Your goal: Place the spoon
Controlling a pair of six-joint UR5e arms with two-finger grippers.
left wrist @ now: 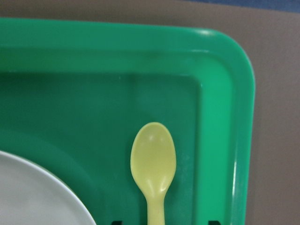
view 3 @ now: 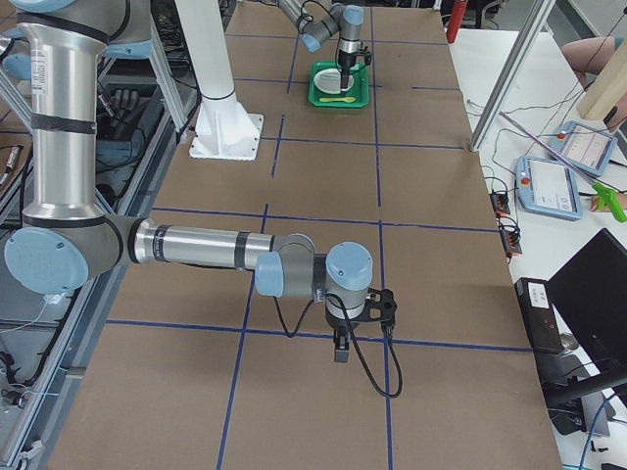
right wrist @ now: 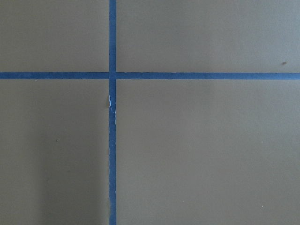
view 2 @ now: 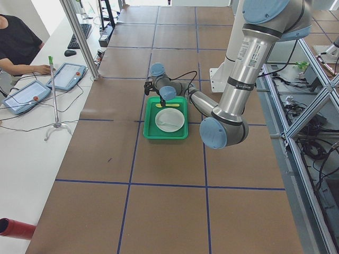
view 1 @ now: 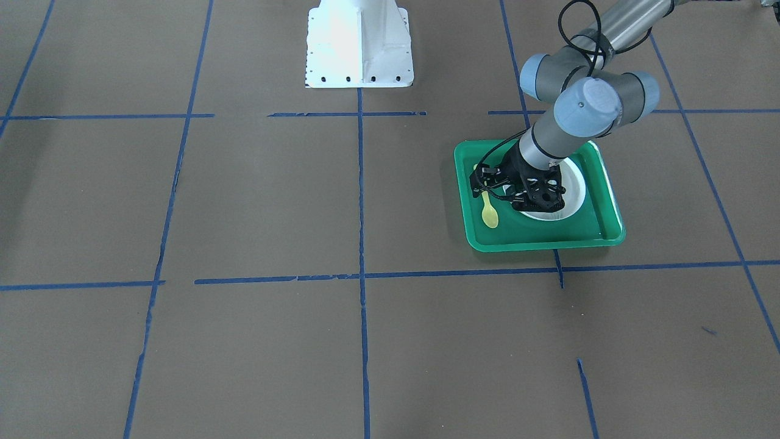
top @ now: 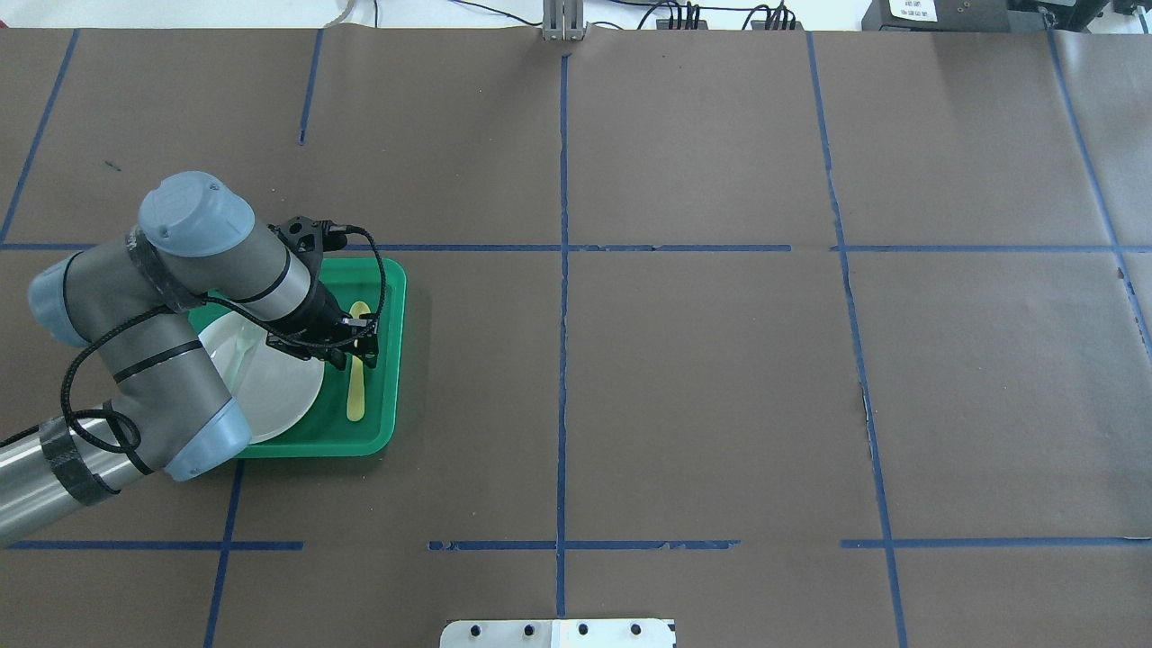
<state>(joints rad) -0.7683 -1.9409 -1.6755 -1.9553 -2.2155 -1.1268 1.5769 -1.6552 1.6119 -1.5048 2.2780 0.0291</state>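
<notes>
The small yellow spoon (top: 357, 382) lies flat in the green tray (top: 389, 297), beside the white plate (top: 279, 387), with its bowl towards the tray's far edge. My left gripper (top: 354, 353) hovers low over the spoon's handle. In the left wrist view its two fingertips sit wide apart on either side of the handle, so it is open, and the spoon's bowl (left wrist: 153, 159) rests on the tray floor (left wrist: 93, 108). My right gripper (view 3: 340, 351) shows only in the exterior right view, well above the bare table. I cannot tell whether it is open or shut.
A pale translucent fork (top: 241, 346) lies on the white plate. The robot's white base (view 1: 358, 46) stands at the table's middle edge. Brown paper with blue tape lines (top: 562, 360) covers the table. Operators' tablets (view 2: 66, 75) lie on a side desk.
</notes>
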